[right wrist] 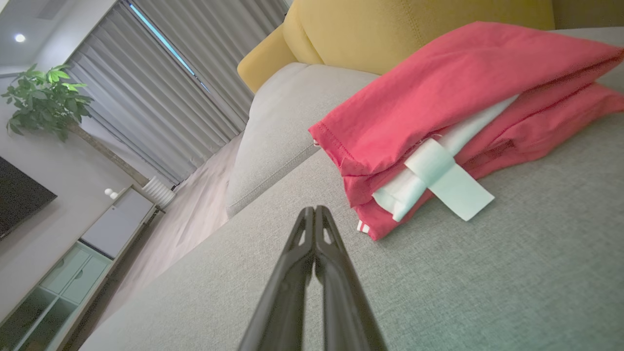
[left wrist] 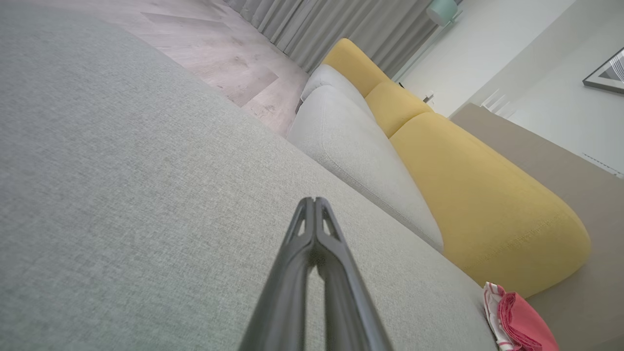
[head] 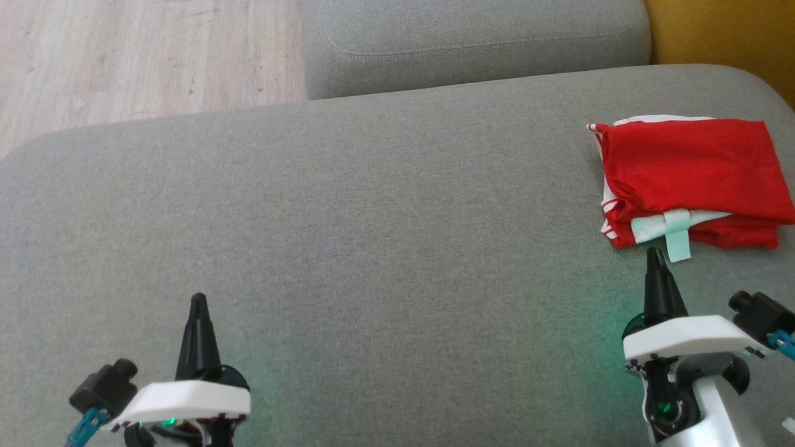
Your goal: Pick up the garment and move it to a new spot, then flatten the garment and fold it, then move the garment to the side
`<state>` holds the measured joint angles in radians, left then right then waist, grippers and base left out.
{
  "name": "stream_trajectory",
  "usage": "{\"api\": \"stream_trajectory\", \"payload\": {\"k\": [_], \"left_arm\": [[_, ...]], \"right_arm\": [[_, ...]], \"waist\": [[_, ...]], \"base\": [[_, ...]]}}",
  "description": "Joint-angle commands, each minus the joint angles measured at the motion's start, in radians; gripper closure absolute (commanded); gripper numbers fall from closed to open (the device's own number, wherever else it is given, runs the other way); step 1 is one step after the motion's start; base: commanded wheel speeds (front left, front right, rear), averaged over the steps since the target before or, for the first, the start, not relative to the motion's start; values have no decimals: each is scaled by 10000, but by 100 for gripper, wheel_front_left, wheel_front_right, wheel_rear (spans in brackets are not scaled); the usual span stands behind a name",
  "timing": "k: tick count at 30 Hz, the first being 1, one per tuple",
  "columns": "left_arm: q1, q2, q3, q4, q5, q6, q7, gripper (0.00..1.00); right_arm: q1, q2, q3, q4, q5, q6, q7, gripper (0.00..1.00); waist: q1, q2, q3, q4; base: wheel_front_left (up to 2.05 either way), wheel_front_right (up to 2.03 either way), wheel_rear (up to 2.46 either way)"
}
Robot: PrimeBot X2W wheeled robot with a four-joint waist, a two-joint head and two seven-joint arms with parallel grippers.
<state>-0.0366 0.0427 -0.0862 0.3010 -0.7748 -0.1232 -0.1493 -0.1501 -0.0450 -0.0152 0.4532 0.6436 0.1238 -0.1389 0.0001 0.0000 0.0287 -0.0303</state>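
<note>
Red garment (head: 689,167) lies folded at the far right of the grey seat cushion (head: 372,217), near its right edge. White layer and striped trim peek out at its left and front, and a pale mint tag (head: 677,239) sticks out of the front fold onto the cushion. My right gripper (head: 655,257) is just beside that tag, and the wrist view shows a gap, so no contact. Its 2 fingers are pressed together and hold nothing. My left gripper (head: 199,304) is well apart at lower left over bare cushion, fingers also closed tight, nothing in them. Beyond the seat are another grey cushion (head: 472,43), a yellow backrest (head: 720,37) top right, and wood floor (head: 124,56) top left. The right wrist view also gives curtains (right wrist: 161,97), a potted plant (right wrist: 44,92) and a low cabinet (right wrist: 97,243).
</note>
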Motion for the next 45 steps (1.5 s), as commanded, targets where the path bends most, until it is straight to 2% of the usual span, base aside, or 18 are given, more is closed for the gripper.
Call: {"api": "stream_trajectory", "payload": {"k": [1, 45], "left_arm": [[-509, 52, 296, -371, -264, -22, 83, 100], [-611, 82, 1136, -465, -4360, -49, 1350, 100]], "right_arm": [[-222, -27, -26, -442, 332, 23, 79, 100], [103, -40, -511, -1272, 5038, 47, 1313, 100]], "waist": [[0, 0, -5, 6], [0, 0, -132, 156]], "base": [[0, 0, 0], [0, 0, 0]]}}
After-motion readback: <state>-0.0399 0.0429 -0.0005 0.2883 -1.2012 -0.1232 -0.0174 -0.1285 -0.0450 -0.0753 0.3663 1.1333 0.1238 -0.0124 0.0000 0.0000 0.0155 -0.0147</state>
